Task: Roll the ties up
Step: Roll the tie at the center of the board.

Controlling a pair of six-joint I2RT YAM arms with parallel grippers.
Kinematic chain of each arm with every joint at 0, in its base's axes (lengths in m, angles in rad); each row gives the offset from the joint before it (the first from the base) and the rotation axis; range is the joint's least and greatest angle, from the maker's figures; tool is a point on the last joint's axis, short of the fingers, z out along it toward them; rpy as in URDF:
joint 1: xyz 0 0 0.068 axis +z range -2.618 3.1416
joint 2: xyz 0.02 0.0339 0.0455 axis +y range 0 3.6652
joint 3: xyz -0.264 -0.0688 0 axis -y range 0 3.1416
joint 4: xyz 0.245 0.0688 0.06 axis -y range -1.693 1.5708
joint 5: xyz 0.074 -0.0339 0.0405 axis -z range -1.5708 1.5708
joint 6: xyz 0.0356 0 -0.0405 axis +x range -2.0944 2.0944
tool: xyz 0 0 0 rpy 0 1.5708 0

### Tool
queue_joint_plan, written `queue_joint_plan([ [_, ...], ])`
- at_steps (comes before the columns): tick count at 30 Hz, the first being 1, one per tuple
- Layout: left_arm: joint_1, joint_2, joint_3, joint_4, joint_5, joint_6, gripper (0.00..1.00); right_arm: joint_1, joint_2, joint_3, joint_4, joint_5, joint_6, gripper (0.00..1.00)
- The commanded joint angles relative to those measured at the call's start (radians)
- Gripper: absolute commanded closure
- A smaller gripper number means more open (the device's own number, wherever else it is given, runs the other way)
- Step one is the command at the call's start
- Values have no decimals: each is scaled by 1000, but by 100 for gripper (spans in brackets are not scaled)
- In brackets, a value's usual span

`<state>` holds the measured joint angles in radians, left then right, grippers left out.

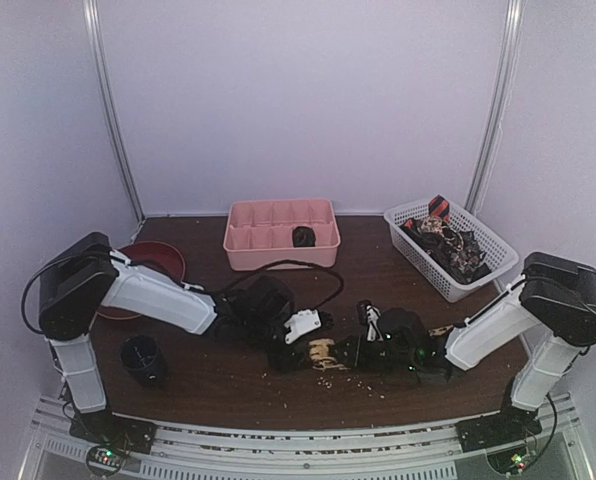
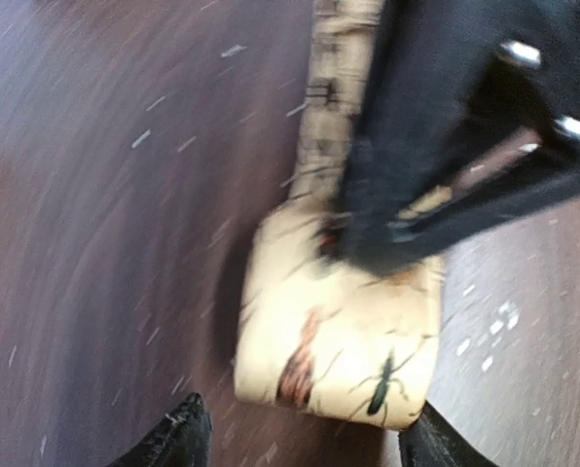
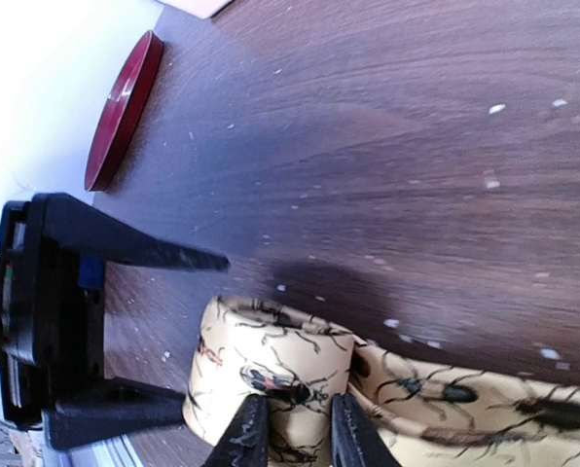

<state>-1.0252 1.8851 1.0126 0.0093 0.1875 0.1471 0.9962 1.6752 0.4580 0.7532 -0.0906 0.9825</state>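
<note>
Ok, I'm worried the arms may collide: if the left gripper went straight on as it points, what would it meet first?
Probably the rolled end of the tan tie, just ahead of the left gripper; the right gripper pinching it sits close behind, though depth is unclear.

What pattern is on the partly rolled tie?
Cream with dark insect prints; the tie shows best in the right wrist view.
</note>
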Motion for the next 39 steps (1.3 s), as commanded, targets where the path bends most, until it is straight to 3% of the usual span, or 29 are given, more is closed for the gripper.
queue_joint_plan([
  [1, 26, -119, -45, -69, -150, -144, 36, 36, 62, 31, 11, -9, 74, 77],
  [9, 36, -322, -231, -38, -219, -427, 65, 66, 118, 68, 45, 14, 87, 77],
  [13, 44, -375, -294, 42, -225, -509, 63, 63, 118, 76, 32, 44, 65, 77],
  [19, 99, -377, -336, 136, -138, -687, 87, 62, 105, 100, -14, 41, 42, 77],
  [23, 101, -333, -365, 218, -81, -729, 100, 62, 87, 87, -39, 56, 36, 76],
  [29, 79, -189, -367, 365, 10, -786, 100, 63, 86, 84, -39, 62, 26, 77],
  [39, 46, -69, -338, 444, 29, -853, 100, 63, 61, 84, -73, 73, 6, 77],
])
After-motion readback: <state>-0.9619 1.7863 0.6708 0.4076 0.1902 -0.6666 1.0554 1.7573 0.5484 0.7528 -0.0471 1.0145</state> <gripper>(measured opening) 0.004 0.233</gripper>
